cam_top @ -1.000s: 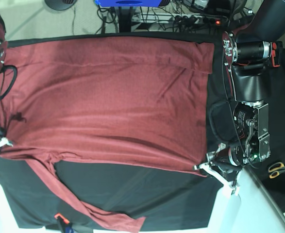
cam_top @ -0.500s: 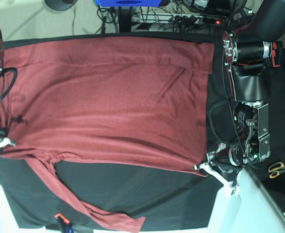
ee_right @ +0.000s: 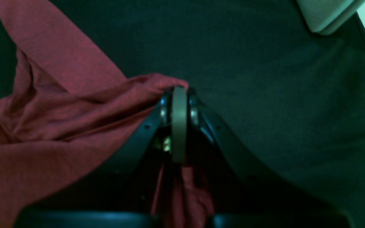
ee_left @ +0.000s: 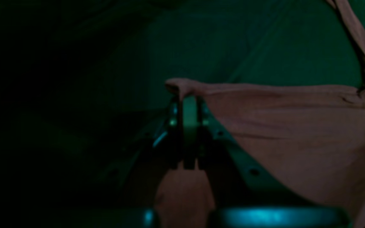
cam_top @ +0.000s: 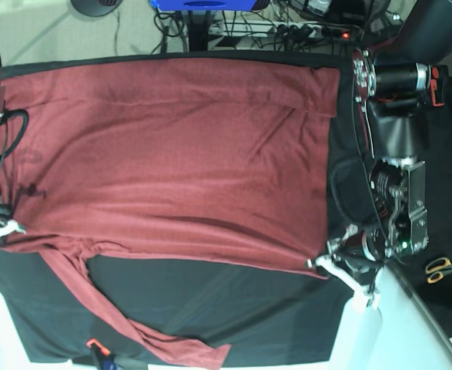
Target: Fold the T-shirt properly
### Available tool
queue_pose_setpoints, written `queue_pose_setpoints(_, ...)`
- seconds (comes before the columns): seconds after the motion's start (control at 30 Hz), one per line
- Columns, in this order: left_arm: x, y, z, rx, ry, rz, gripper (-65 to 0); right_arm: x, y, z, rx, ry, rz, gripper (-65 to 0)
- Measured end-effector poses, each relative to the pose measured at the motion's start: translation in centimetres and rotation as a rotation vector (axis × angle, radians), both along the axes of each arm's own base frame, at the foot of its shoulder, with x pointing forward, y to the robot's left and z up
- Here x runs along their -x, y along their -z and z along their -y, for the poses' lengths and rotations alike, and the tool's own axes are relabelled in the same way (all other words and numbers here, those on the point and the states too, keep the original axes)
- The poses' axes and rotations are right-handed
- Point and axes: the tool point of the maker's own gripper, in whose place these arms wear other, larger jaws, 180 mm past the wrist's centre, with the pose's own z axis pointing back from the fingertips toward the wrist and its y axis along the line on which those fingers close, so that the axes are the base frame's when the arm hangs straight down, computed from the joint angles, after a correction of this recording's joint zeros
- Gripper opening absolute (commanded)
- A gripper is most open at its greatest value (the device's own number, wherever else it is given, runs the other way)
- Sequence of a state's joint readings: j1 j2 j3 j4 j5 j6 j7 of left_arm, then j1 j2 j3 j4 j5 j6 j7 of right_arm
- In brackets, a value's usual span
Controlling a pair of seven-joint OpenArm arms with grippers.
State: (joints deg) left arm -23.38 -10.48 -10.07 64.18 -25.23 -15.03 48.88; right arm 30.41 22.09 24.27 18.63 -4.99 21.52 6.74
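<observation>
T-shirt (cam_top: 172, 154) spread flat on black cloth (cam_top: 233, 308), one sleeve trailing toward 6 o'clock; soft thin knit, light, will sag and stretch between grips. Left gripper (ee_left: 188, 95) clenched on hem corner at 4 o'clock, right gripper (ee_right: 178, 90) clenched on shoulder corner at 8 o'clock. Best hold looks like corners/seams, both lifted evenly, else fabric bunches

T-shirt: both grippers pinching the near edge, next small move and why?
Probably lift both corners together and carry them toward the far edge. The left gripper and right gripper are each shut on the T-shirt, which lies flat and partly folded, one sleeve trailing.
</observation>
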Motion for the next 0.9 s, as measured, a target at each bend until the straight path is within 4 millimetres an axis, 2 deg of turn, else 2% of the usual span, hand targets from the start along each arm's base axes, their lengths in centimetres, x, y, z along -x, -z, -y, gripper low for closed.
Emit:
queue_pose_setpoints(0.13, 2.0, 0.7, 0.3, -0.017, 0.015, 0.0, -65.0, 1.3, 1.5, -0.3, -0.018, -0.008, -0.084, -65.0)
queue_pose_setpoints(0.2, 3.3, 1.4, 0.9, -0.021, 0.039, -0.053, -65.0, 1.8, 2.0, -0.3, -0.018, -0.009, -0.107, -65.0)
queue_pose_setpoints(0.33, 4.7, 0.8, 2.1, -0.027, 0.067, -0.029, -65.0, 2.1, 2.4, -0.4, -0.024, -0.01, -0.137, -65.0)
queue_pose_setpoints(0.4, 5.5, 0.6, 2.1, -0.036, 0.073, -0.02, -65.0, 2.4, 2.6, -0.5, -0.03, -0.011, -0.163, -65.0)
queue_pose_setpoints(0.5, 7.2, 1.0, 2.7, 0.019, 0.097, -0.07, -65.0, 2.6, 2.6, 0.1, -0.025, -0.004, -0.172, -65.0)
queue_pose_setpoints(0.6, 8.4, 0.6, 3.5, 0.096, 0.113, -0.058, -65.0, 2.6, 2.3, 0.6, -0.017, 0.0, -0.167, -65.0)
queue_pose_setpoints(0.73, 10.0, 1.0, 2.5, 0.062, 0.112, -0.072, -65.0, 3.7, 2.8, 1.3, -0.016, 0.0, -0.232, -65.0)
queue_pose_setpoints(0.9, 11.5, 1.8, 2.7, 0.068, 0.121, -0.098, -65.0, 4.2, 1.4, 2.4, 0.049, -0.042, -0.239, -65.0)
